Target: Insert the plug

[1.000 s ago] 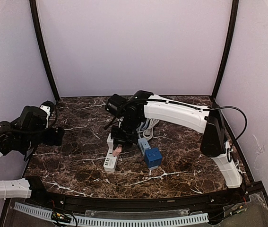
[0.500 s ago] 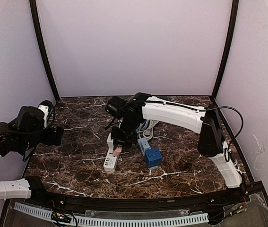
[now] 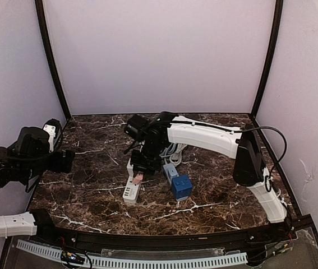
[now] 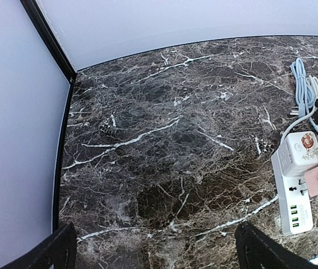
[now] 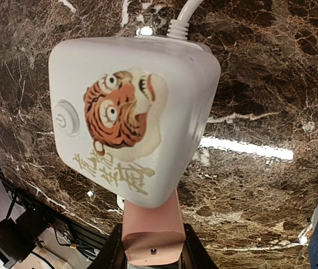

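Where the right pincer [image 5: 152,250] closes, the pink plug [image 5: 151,228] sits clamped.

Pink plug [image 5: 152,232]: small salmon block with a plain face and 1 tiny hole in the end facing the wrist. It is pinched between the 2 fingers of the right gripper [image 5: 151,255] and sticks straight out ahead of the fingertips. Its front end meets the power strip [image 5: 130,117] just past the fingers. Cannot tell whether the pins are seated.

Power strip: white, long, lying flat under and ahead of the hand. A raised square block sits just beyond the plug's tip, with a tiger sticker, gold characters and 1 round button. Green ports [image 4: 293,212] lie on the plug's other side. The cord [image 5: 184,14] leaves the block's far side, away from the hand.
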Robot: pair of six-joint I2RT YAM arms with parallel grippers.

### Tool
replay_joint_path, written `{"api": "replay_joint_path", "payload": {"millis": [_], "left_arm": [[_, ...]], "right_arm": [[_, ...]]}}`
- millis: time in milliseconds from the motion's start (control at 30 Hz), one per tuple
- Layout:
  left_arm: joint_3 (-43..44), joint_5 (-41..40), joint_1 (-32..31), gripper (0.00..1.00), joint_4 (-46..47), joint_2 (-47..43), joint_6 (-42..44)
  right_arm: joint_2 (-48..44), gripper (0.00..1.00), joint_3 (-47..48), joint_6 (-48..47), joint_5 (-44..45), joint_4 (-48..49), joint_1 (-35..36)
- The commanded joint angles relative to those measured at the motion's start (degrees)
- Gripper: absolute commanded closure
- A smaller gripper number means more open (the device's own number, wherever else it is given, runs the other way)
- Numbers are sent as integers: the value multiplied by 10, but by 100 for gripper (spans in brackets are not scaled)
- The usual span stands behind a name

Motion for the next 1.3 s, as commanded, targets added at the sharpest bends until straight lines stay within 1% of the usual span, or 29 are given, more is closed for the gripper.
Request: {"api": "replay_joint_path", "payload": {"millis": [0,433,667,833,1067,1267], "left_arm": [[-12,5,2,1,3,-11,8],[-11,7,2,1,2,-12,11],[-11,11,2,1,3,-10,13],[-11,13,2,1,3,-10,14],[-12,18,2,1,6,-12,17],[-12,21,2,1,7,-11,19]], "right_arm": [[20,100,14,11,13,16,-2],[29,100,10,20,37,-7,-5],[40,100,31,24,69,-65,-4],[47,100,37,34,79,-74,-4],[62,100,71,32,113,-151,-4],[69,100,67,21,98,-153,-5]]}}
